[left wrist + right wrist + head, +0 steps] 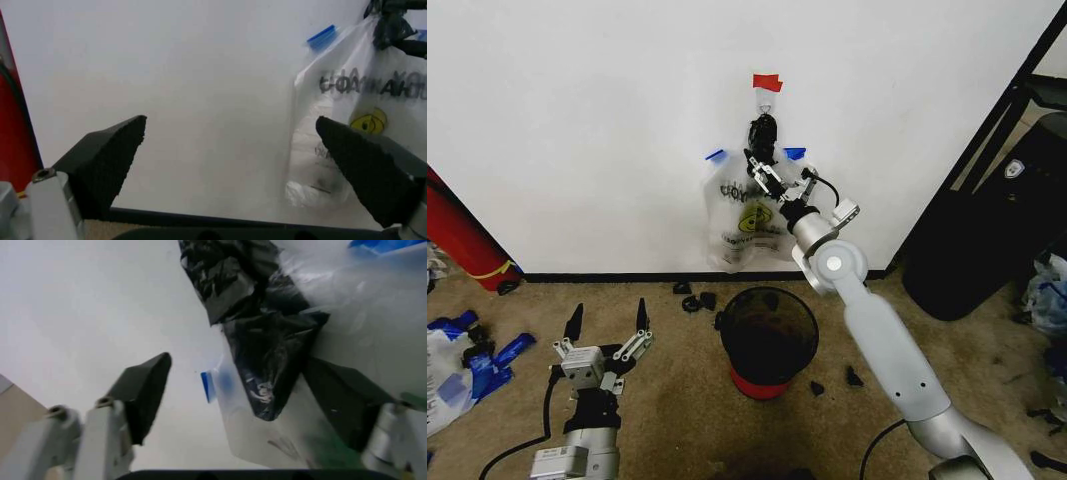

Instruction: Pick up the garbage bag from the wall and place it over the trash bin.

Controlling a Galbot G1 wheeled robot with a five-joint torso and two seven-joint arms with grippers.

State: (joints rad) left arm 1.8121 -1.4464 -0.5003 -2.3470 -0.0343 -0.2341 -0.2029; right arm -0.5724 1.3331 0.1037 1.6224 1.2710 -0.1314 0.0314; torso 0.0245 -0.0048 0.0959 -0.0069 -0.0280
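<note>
Garbage bag (pixel 745 215) hanging on wall (pixel 587 130), trash bin (pixel 768 340) on floor before it, slightly right

Right gripper (pixel 230 400): you are holding its fingers spread; black bunched plastic (pixel 263 340) is hanging between them
Garbage bag (pixel 360 325): lying against the wall (pixel 87 305)

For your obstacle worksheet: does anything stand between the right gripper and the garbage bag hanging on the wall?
Nothing visible does. The right gripper, open, is already at the garbage bag, by the black bunch hanging at its top.
</note>
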